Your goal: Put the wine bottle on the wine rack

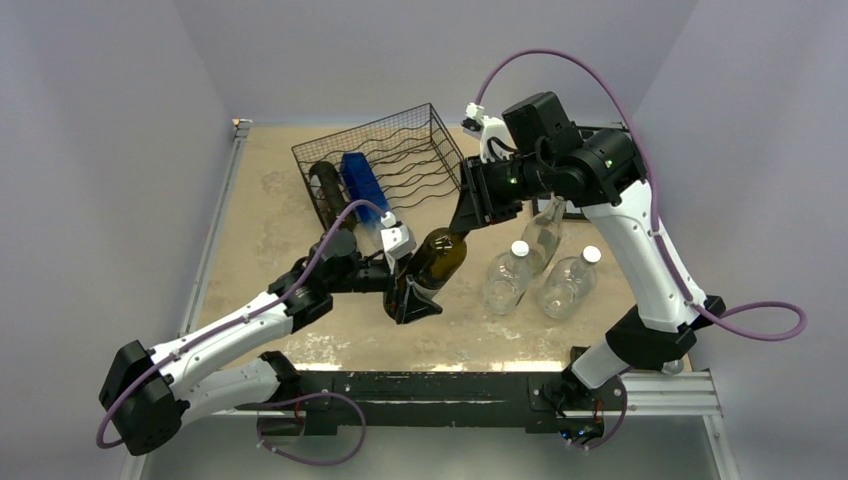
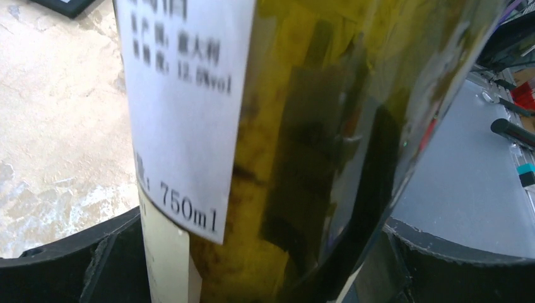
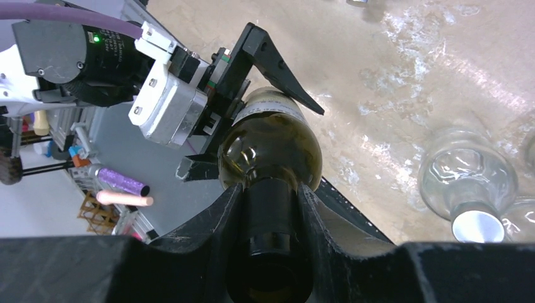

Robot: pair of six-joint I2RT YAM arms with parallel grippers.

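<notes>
Nearest, the left claw point(image 1: 412, 296) is open around the lower body of the wine bottle point(image 1: 441, 256), which is held tilted over the desk point(image 1: 262, 235). Beyond, its neck is pinched by the right claw point(image 1: 466, 216). Such glass is judged heavy, rigid, slick and breakable (the paper label point(image 2: 183, 113) offers some grip), so a two-point hold suits. Farthest stands the wine rack point(image 1: 412, 165).

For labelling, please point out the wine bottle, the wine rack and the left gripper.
wine bottle point(image 1: 445, 256): top external view, dark glass body.
wine rack point(image 1: 415, 163): top external view, wavy wire tier.
left gripper point(image 1: 413, 300): top external view, between fingertips.
</notes>
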